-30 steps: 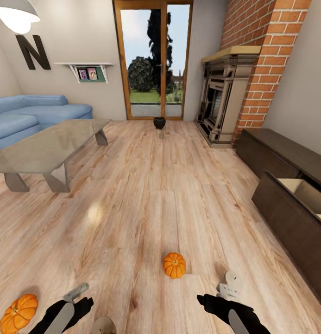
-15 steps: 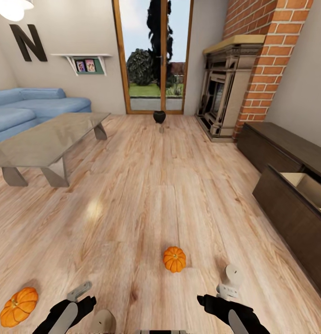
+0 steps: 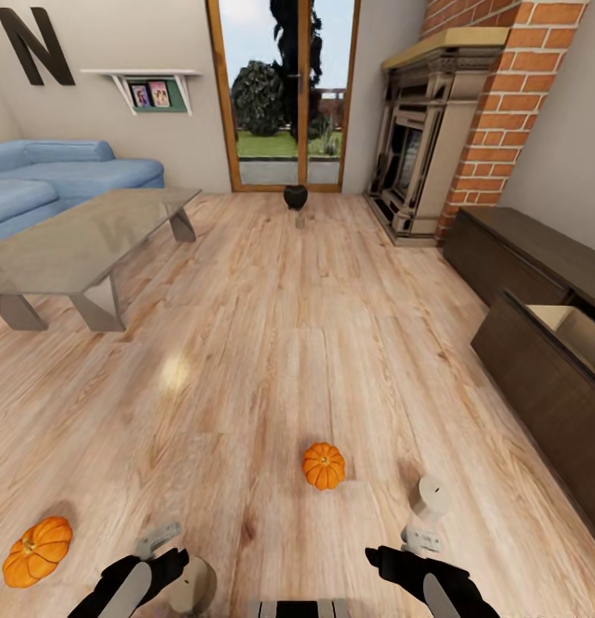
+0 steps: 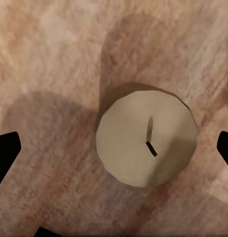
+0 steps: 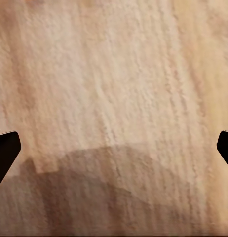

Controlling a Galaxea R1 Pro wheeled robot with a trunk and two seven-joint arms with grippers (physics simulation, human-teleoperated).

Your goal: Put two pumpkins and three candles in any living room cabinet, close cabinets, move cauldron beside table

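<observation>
Left gripper [image 4: 114, 148] hangs spread wide over an upright candle [image 4: 146, 134], nothing held; right gripper [image 5: 114, 148] likewise wide and empty above bare floor [image 5: 119, 74]. Risk, as I judge it: a fingertip descending off-centre could tip the candle. Second candle [image 3: 432, 496] near right arm, pumpkins [image 3: 323, 465] [image 3: 38, 550] on floor, cabinet [image 3: 537, 378] drawer open at right, cauldron [image 3: 295, 196] far by door

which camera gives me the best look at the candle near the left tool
The left wrist view: the candle sits off-centre between the open left tool's fingertips, nearer the right one, seen from straight above, wick visible, standing on the wooden floor. In the head view it is partly hidden at the bottom edge behind that tool. The right wrist view looks at bare floor.
</observation>
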